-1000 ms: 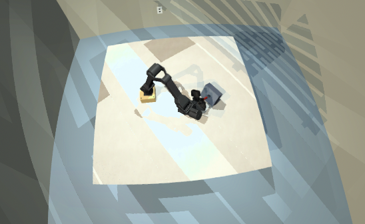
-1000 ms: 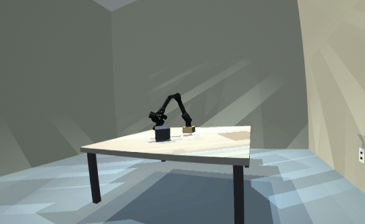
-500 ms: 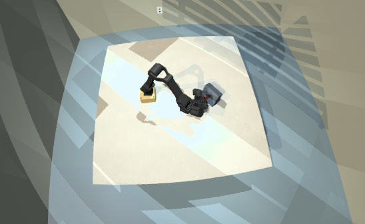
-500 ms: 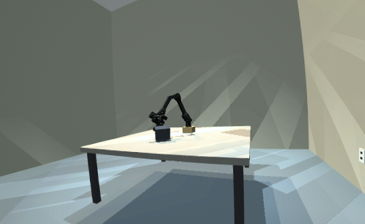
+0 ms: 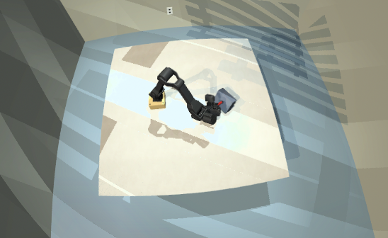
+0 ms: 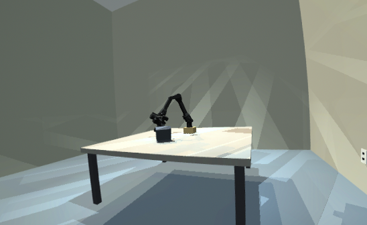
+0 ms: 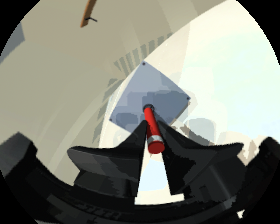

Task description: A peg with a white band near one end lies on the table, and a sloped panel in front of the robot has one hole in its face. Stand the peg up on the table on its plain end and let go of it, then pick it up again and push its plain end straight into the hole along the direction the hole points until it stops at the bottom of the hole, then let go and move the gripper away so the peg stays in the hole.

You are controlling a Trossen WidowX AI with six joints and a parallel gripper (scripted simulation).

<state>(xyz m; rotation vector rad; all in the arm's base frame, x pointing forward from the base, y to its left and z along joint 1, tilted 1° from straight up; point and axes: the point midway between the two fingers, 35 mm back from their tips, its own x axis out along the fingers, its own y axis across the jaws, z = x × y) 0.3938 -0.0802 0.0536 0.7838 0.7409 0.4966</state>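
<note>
The red peg [image 5: 220, 103] [image 7: 151, 122] is held between the fingers of my gripper [image 7: 151, 123], which is shut on it. Its white band [image 7: 154, 140] is at the end nearer the wrist camera. Its plain end points at the sloped grey-blue panel [image 5: 228, 100] [image 6: 163, 135] [image 7: 132, 96]. In the wrist view that end overlaps the dark ring of the hole [image 7: 148, 106]. How far it is inside, if at all, cannot be told. In the exterior view the panel and arm hide the peg.
The panel stands on the pale table [image 5: 195, 159] [image 6: 211, 144], in front of the arm. The arm's yellow base block [image 5: 157, 103] [image 6: 189, 130] is behind the gripper, on the other side from the panel. Striped shadows cross the table.
</note>
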